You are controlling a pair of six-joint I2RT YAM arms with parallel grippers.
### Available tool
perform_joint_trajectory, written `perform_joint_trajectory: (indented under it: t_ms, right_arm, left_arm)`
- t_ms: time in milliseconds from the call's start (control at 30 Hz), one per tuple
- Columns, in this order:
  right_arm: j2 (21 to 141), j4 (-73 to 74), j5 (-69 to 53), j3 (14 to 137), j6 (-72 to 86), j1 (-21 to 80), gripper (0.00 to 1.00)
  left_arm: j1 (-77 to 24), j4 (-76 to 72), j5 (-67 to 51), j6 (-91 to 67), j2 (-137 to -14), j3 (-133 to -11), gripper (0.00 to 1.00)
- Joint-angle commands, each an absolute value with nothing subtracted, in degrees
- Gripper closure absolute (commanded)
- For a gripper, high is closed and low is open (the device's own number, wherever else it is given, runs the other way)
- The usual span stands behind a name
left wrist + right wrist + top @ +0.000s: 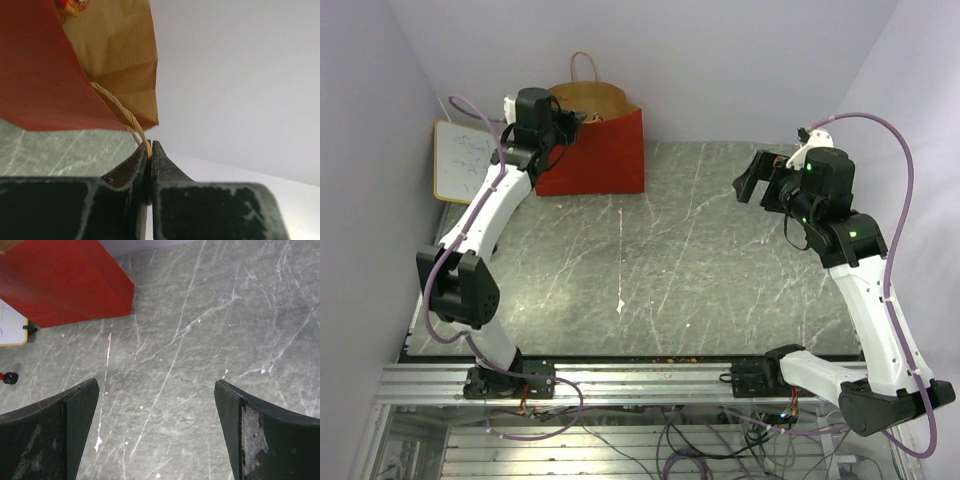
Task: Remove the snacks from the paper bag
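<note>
Grey veined marble formed the table (660, 260), with both arm bases bolted at its near edge. Toward the far right, the right gripper (752, 178) hung above bare stone, jaws spread wide and holding nothing. At the far left, the left gripper (150, 146) was closed on a thin twisted handle (120, 107) of the paper bag (600, 155), the cord pinched between its fingertips. The bag stood upright at the table's far left, red outside, brown inside, mouth open. One printed snack packet (70, 5) showed just inside its rim; other contents could not be seen. A white board (460, 160) stood at the left wall near the bag, and the second handle (583, 65) rose at the bag's far side.
</note>
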State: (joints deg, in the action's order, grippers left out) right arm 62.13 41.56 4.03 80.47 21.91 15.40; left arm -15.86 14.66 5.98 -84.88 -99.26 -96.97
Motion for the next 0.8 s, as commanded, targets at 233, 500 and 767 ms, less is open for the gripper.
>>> perform_joint_trajectory:
  t_ms: [233, 500, 767]
  right_arm:
    - [65.4, 42.4, -5.0, 80.9, 21.1, 15.0, 0.0]
    - [67.7, 39.4, -16.4, 79.1, 20.8, 14.9, 0.0]
    - [73.5, 34.4, -26.2, 80.4, 19.6, 16.7, 0.0]
  left_arm:
    - [-16.0, 8.6, -5.7, -84.0, -81.5, -78.4, 0.93]
    - [-16.0, 19.9, -11.8, -78.4, -66.7, -66.6, 0.93]
    - [-16.0, 40.5, -5.4, -75.8, -46.9, -60.6, 0.93]
